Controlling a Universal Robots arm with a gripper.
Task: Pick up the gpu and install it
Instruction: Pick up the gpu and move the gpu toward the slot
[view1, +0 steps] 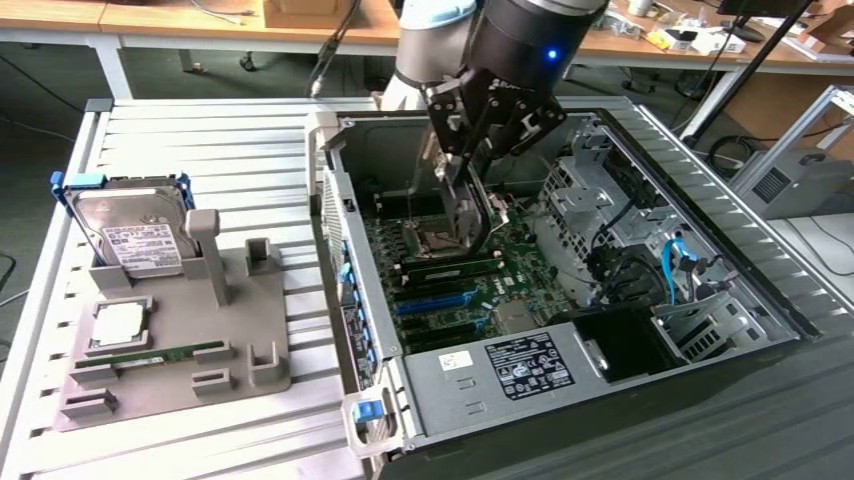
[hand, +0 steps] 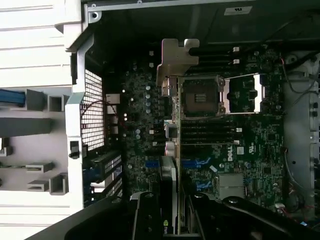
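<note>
Above the motherboard (view1: 527, 268), exterior view: we are seeing the gripper (view1: 461, 165) grasping the gpu (view1: 470, 220) — the card hanging upright inside the open case (view1: 334, 200).
Wrist view: we are looking along the gpu (hand: 174, 155) edge-on, fingers (hand: 149, 220) pinching it, bracket (hand: 176, 55) farthest out.

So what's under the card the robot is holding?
The motherboard in the open computer case, with blue slots nearby. The gpu hides the spot straight beneath it.
</note>
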